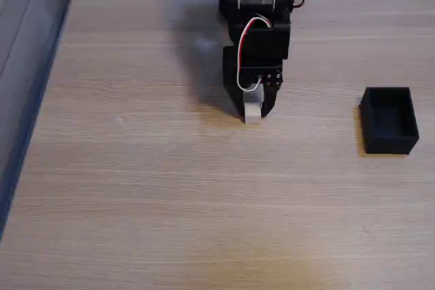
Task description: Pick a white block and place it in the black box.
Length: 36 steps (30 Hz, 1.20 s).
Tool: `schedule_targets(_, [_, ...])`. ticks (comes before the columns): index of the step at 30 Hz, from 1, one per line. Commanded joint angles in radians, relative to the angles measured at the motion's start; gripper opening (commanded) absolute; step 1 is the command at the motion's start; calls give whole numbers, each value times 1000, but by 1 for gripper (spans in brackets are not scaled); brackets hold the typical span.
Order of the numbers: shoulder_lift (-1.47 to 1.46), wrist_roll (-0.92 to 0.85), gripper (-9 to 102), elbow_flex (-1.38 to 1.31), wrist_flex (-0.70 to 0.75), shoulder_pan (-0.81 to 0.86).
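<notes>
Hand (255,110) around white block (252,111), part hidden

The table (170,188) looked like pale wood or wood-grain laminate, smooth and matt, its fine grain running left to right. At the right, the black box (389,121) appeared to be matt plastic with thin walls. The gripper (254,115) was black plastic with a dull sheen, trailing glossy white and red wires (246,39). The white block (253,110) looked smooth, plain and matt.
</notes>
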Motion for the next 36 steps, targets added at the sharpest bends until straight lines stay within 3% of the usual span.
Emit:
schedule_targets(1, [94, -3, 0, 9, -11, -26])
schedule_targets(4, [196, 31, 0, 25, 21, -77])
schedule_targets(12, [319, 150, 0, -81, 279, -307])
schedule_targets(20, [176, 272, 0, -290, 308, -477])
schedule_targets(36, [-213, 414, 0, -712, 387, -653])
